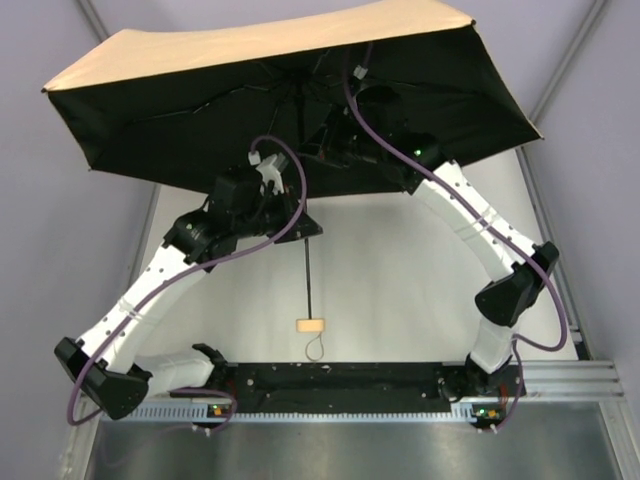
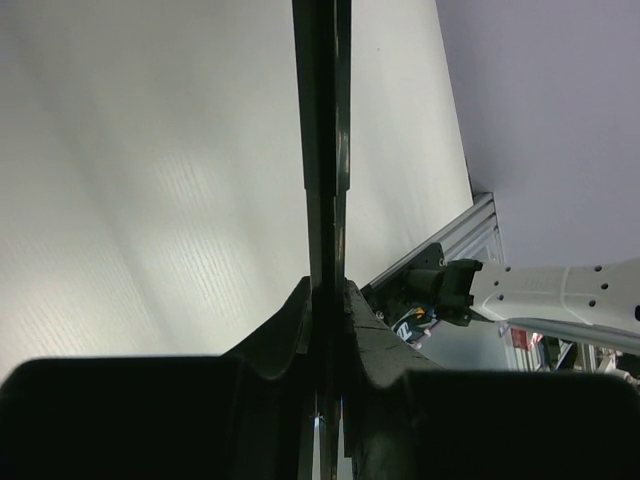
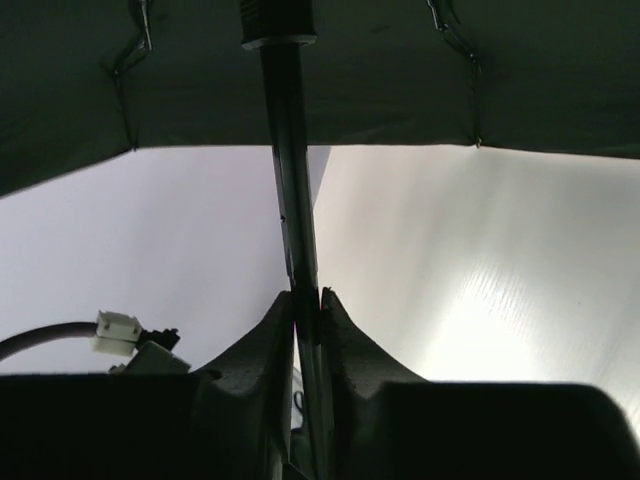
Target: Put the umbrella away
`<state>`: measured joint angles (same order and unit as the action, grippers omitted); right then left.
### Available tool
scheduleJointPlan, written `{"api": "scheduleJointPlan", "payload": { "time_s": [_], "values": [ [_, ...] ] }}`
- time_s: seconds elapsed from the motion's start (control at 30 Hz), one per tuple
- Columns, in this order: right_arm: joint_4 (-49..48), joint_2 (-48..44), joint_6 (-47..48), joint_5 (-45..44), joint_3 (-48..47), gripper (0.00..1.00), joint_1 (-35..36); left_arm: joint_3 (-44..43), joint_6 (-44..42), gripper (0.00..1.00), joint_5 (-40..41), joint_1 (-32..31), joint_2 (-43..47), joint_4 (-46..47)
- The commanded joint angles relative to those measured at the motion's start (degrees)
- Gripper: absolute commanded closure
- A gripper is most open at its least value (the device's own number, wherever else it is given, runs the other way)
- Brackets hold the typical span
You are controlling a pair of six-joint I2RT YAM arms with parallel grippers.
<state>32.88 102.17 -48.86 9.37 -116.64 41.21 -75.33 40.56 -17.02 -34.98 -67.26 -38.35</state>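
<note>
Umbrella (image 1: 300, 90) is fully open above the table (image 1: 400, 290), tan on top and black underneath, and I hold it by its thin black shaft (image 1: 307, 270). My left gripper (image 2: 327, 290) is clenched on the shaft partway along, well above the handle, both fingers pressed against it. My right gripper (image 3: 307, 297) pinches the same shaft nearer the canopy, below the black collar (image 3: 277, 25) where the ribs gather. The small tan handle (image 1: 311, 324) sits at the shaft's near end, with its loop strap (image 1: 316, 348) dangling beside the black base bar (image 1: 340, 378). The canopy spreads wider than the table: its left corner (image 1: 48, 90) lies close to the left wall (image 1: 40, 200), and its right corner (image 1: 538, 135) overhangs the table's right edge, near the right wall (image 1: 610, 150).
</note>
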Motion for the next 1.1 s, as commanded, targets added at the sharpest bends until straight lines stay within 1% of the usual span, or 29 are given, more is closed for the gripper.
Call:
{"api": "scheduleJointPlan", "payload": {
  "time_s": [0.0,0.1,0.17,0.2,0.27,0.3,0.33,0.4,0.47,0.53,0.6,0.63,0.67,0.7,0.73,0.77,0.8,0.83,0.9,0.93,0.97,1.03,1.07],
  "values": [
    [0.52,0.57,-0.09,0.65,-3.94,1.00,0.62,-1.93,-1.19,1.00,-0.92,-0.53,3.45,1.26],
    [-1.32,0.23,-1.14,3.02,-4.74,1.00,0.62,0.35,3.20,1.00,-1.97,-0.44,5.64,3.80],
    [-5.18,-1.52,-2.20,4.08,-2.82,1.00,0.62,3.16,6.98,0.89,-2.23,-0.35,8.01,6.87],
    [-8.50,-3.19,-3.42,4.69,-0.28,1.00,0.54,5.00,8.82,0.80,-2.41,-0.44,10.03,9.49],
    [-15.88,-6.52,-7.46,6.27,5.26,1.00,-0.16,9.82,12.69,0.66,-2.85,-0.44,13.29,13.63],
    [-19.84,-7.76,-9.22,7.15,7.63,1.00,-0.43,12.20,14.62,0.53,-3.63,-0.44,15.04,16.09],
    [-23.36,-8.99,-11.15,7.94,10.18,1.00,-0.69,14.23,16.81,0.48,-4.51,-0.44,16.19,18.29],
    [-29.51,-10.58,-14.40,8.82,13.79,1.00,-1.31,18.45,19.98,0.47,-6.61,-0.44,18.56,22.15],
    [-35.49,-11.64,-15.65,9.79,15.65,1.00,-1.48,22.58,22.63,0.49,-9.25,-0.44,20.06,26.29],
    [-37.79,-12.43,-15.56,9.71,16.35,1.00,-1.66,24.61,23.60,0.51,-10.14,-0.52,21.29,28.76],
    [-42.26,-13.22,-16.96,10.23,18.80,1.00,-2.45,25.93,24.57,0.57,-10.84,-0.53,22.09,31.65],
    [-45.16,-13.49,-17.84,10.58,19.69,1.00,-2.80,26.11,25.09,0.60,-11.02,-0.61,22.09,33.23],
    [-46.06,-13.58,-18.46,10.67,20.39,1.00,-3.15,25.85,25.19,0.64,-11.02,-0.70,21.57,34.29],
    [-46.50,-13.66,-18.72,10.85,20.66,1.00,-3.42,24.98,24.58,0.72,-11.02,-0.61,20.60,34.48],
    [-46.07,-13.75,-18.55,10.59,20.58,1.00,-3.51,23.49,22.92,0.86,-10.67,-0.70,19.20,33.35],
    [-44.94,-13.84,-18.03,10.59,20.31,1.00,-3.68,21.21,20.99,0.96,-9.97,-0.61,17.71,31.60],
    [-43.36,-13.67,-17.24,10.59,19.79,1.00,-3.94,18.49,18.36,1.00,-8.84,-0.61,15.87,28.71],
    [-40.30,-13.66,-15.49,9.98,18.83,1.00,-4.29,15.68,15.29,1.00,-7.08,-0.61,14.02,25.03],
    [-31.00,-13.14,-12.50,8.13,16.11,1.00,-5.08,7.95,9.05,1.00,-2.43,-0.61,8.93,15.63],
    [-26.51,-12.27,-10.66,7.17,14.00,0.98,-5.52,4.00,6.67,1.00,0.29,-0.70,6.82,10.80],
    [-21.94,-11.04,-8.73,6.03,12.07,0.86,-5.79,0.66,4.29,1.00,2.49,-0.61,4.27,7.62],
    [-13.94,-8.93,-4.59,2.52,6.46,0.70,-6.14,-3.49,1.29,1.00,6.98,-0.96,2.06,4.43],
    [-11.72,-7.96,-3.36,1.11,4.86,0.62,-6.32,-4.38,0.24,1.00,8.91,-0.97,1.44,3.64]
  ]
}}
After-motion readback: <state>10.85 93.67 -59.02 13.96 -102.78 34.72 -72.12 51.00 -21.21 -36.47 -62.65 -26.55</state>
